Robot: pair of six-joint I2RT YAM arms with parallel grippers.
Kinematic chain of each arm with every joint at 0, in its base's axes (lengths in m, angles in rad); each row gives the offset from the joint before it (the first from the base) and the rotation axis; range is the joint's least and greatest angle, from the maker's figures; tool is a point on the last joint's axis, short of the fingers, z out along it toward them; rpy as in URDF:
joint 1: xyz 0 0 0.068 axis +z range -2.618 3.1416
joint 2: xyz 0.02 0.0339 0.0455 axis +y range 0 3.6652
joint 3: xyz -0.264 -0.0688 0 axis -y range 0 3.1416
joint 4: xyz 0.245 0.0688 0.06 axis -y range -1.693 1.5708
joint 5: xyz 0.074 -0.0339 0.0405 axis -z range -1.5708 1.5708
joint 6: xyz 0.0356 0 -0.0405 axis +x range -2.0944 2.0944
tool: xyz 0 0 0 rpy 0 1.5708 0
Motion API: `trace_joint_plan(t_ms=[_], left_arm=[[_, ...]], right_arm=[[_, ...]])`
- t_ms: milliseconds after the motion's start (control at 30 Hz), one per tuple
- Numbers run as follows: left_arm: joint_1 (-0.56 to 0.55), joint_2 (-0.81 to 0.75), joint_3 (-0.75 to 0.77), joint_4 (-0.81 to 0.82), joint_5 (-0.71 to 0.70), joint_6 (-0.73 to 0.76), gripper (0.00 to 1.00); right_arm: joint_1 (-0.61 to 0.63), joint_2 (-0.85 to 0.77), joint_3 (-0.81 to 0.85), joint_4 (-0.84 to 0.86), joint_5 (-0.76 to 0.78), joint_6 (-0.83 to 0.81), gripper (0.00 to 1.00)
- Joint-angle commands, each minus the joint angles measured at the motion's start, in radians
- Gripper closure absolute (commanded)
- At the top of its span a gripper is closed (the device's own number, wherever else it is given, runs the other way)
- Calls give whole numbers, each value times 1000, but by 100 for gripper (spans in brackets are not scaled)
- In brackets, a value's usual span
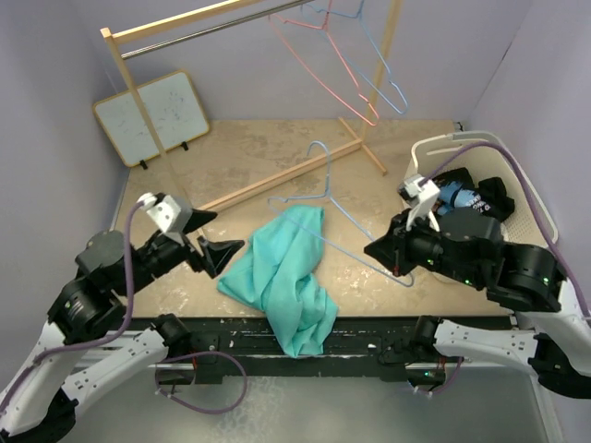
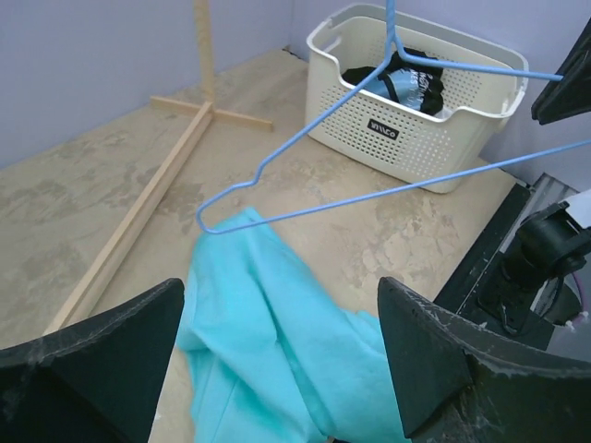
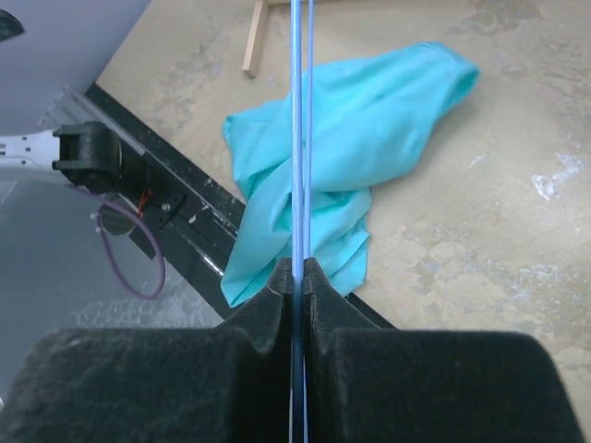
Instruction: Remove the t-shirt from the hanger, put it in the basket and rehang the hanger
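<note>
R gripper (image 3: 298, 272) clamped on the corner of the blue hanger (image 3: 295, 138), held tilted over the table (image 1: 249, 148). L gripper (image 1: 214, 235): fingers wide apart, holding nothing, just left of the teal t-shirt (image 1: 282, 272). Shirt lies crumpled on the table, one end over the near edge, top edge at the hanger's far tip.

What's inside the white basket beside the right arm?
Dark clothing fills the basket: a black garment and a blue-and-black printed piece on top. Anything beneath them is covered, and the basket floor cannot be seen.
</note>
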Motion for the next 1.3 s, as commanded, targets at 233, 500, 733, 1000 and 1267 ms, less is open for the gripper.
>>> trace_joint_plan(t_ms=[233,500,733,1000,1267], left_arm=[[1,-275,-164,-133,-210,-174,16],[1,-353,-203,-163,-295,-229,16],[2,-392,-209,-175,-324,-250,18],[2,-448,-212,-190,-367,-266,18],[1,-407,-213,-186,-356,-260,18]], right_arm=[[0,136,189,142,84,-67,100],[-5,336,328,540,422,-356,100],[-167,584,569,646,336,-394,100],[-352,707,632,690,102,-294,100],[-381,760,648,694,-14,-253,100]])
